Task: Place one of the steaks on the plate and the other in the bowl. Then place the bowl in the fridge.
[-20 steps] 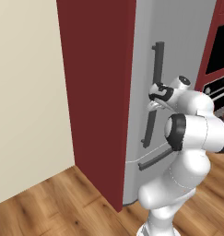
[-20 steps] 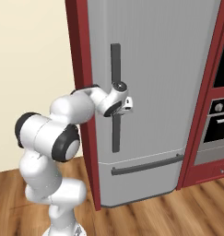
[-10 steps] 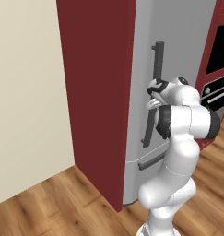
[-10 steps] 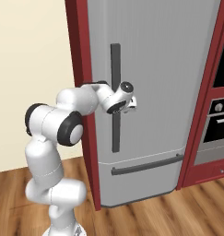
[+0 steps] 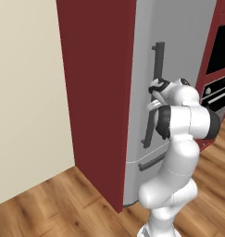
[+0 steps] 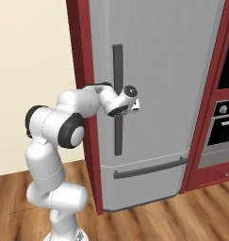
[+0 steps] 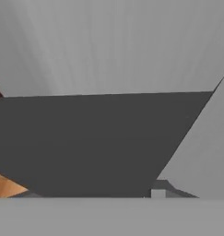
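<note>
Fingers at the fridge door handle, door shut, fridge step not started.
The fingers (image 6: 133,106) sit right at the tall dark door handle (image 6: 118,99), about halfway up it, and from the hand view the dark bar (image 7: 95,143) is pressed up close in front of them; they look to be around the bar, but I cannot tell if they are clamped on it or loose. The fridge (image 6: 158,84) stands closed, red side panel on the left, lower drawer handle (image 6: 150,168) below. Judging by this, opening the door is the step in hand. Steaks, plate and bowl are not around here, so their status is unknown.
</note>
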Controlling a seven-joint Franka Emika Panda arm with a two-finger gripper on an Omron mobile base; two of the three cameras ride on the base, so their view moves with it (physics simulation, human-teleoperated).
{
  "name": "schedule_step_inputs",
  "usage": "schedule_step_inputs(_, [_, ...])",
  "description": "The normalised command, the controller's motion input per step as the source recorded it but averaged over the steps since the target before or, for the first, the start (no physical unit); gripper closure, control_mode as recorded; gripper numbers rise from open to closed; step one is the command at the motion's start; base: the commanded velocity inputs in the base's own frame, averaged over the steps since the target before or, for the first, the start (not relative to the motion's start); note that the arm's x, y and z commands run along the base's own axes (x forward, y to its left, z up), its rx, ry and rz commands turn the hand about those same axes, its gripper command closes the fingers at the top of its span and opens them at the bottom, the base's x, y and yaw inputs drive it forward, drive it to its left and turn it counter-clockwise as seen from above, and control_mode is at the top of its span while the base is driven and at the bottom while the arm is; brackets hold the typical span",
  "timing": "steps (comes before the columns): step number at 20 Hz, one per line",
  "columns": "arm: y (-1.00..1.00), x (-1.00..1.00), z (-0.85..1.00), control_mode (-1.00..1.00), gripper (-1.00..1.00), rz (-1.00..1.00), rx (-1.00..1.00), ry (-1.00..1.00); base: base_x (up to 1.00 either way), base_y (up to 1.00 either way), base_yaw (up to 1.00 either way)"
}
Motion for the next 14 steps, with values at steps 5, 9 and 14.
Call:
schedule_step_inputs(5, [-0.41, -0.36, 0.06, -1.0, 1.0, 0.01, 0.0, -0.01, 0.0, 0.0, 0.0])
schedule_step_inputs(9, [-0.98, -0.84, 0.13, -1.0, 1.0, 0.0, 0.09, -0.04, 0.0, 0.0, 0.0])
schedule_step_inputs(14, [-1.0, -0.91, 0.11, -1.0, 1.0, 0.0, 0.24, -0.05, 0.0, 0.0, 0.0])
